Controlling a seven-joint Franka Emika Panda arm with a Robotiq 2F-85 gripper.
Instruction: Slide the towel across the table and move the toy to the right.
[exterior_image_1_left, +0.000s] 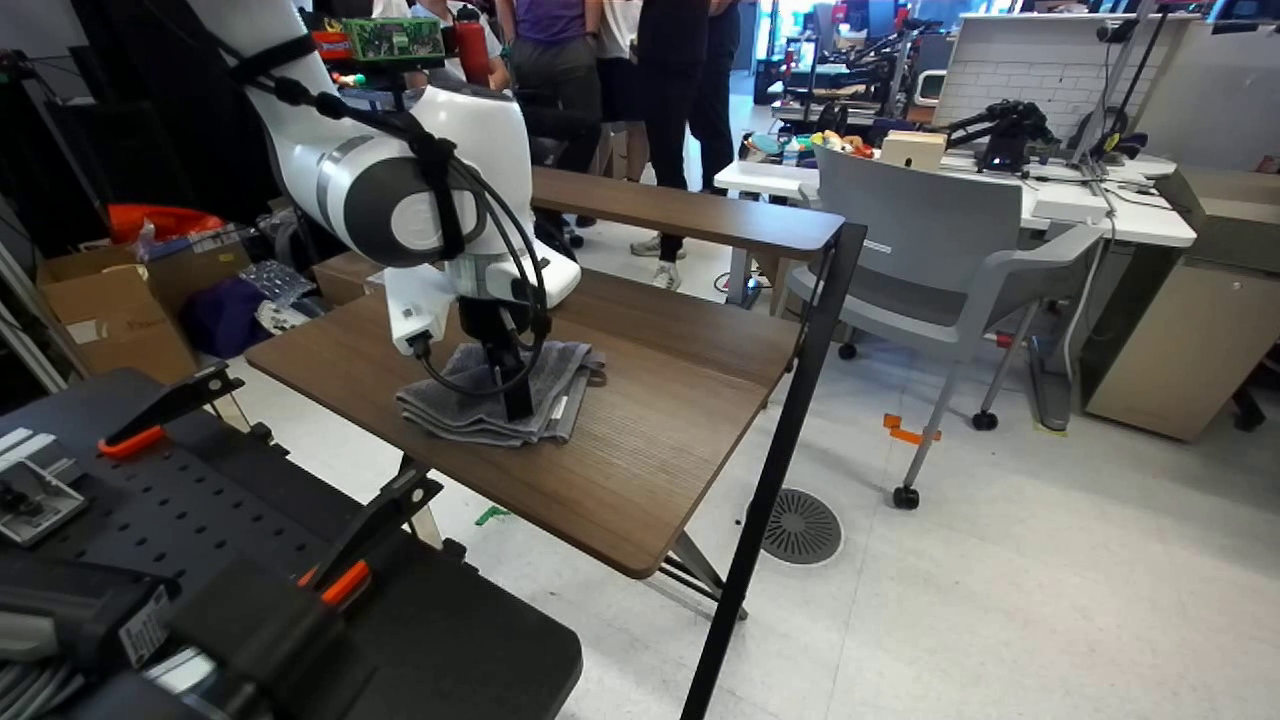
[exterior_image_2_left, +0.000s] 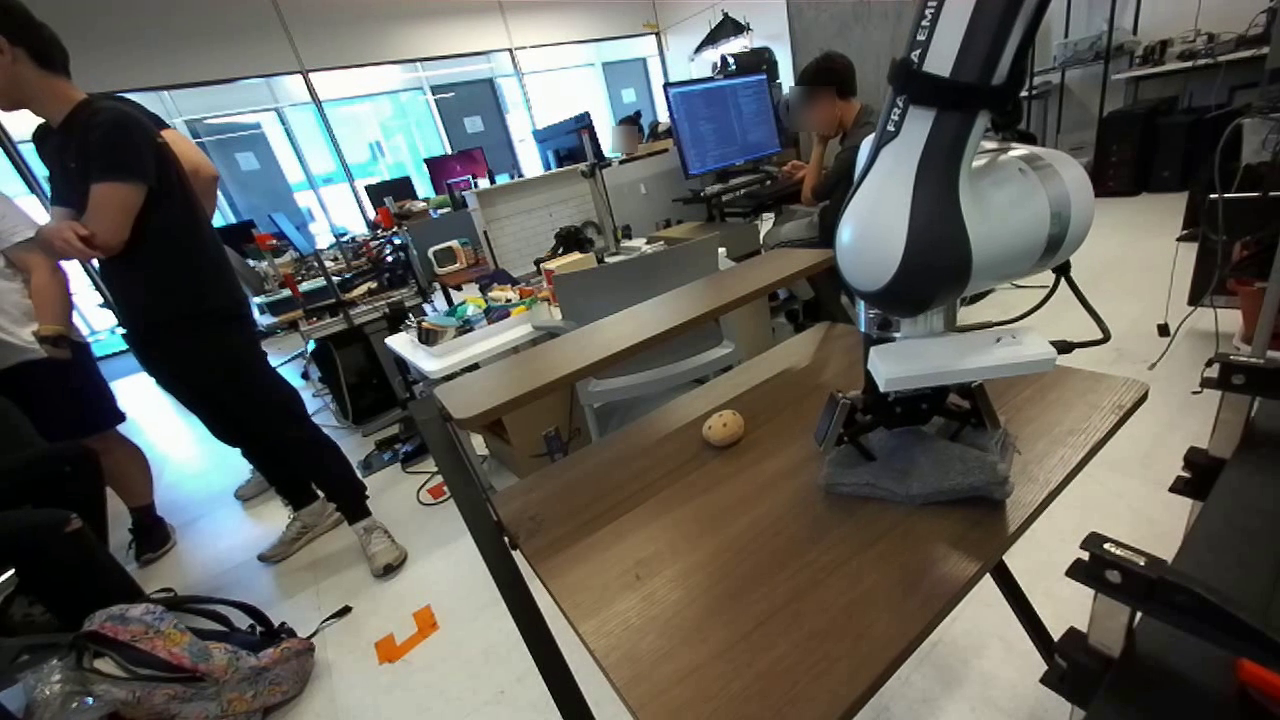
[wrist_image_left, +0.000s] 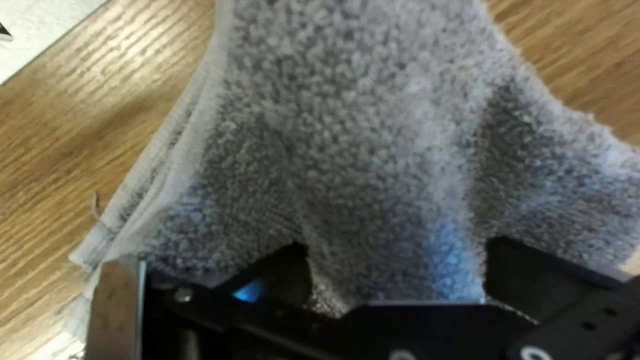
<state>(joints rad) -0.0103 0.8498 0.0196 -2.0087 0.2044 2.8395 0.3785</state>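
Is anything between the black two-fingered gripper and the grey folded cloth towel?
Nothing visible: the gripper reaches right down to the towel, and the small round tan ball lies apart from both.

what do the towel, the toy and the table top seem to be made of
Towel: cloth, probably cotton terry; fuzzy, looped pile shows in the wrist view.
Toy: tan with dark spots, looks matte; perhaps wood or plastic, too small to tell.
Table top: wood or wood-look laminate, low sheen; brown grain lines show.

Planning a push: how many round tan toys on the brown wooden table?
1: the round tan toy, on the table, not touching the grey folded towel; others may be hidden.
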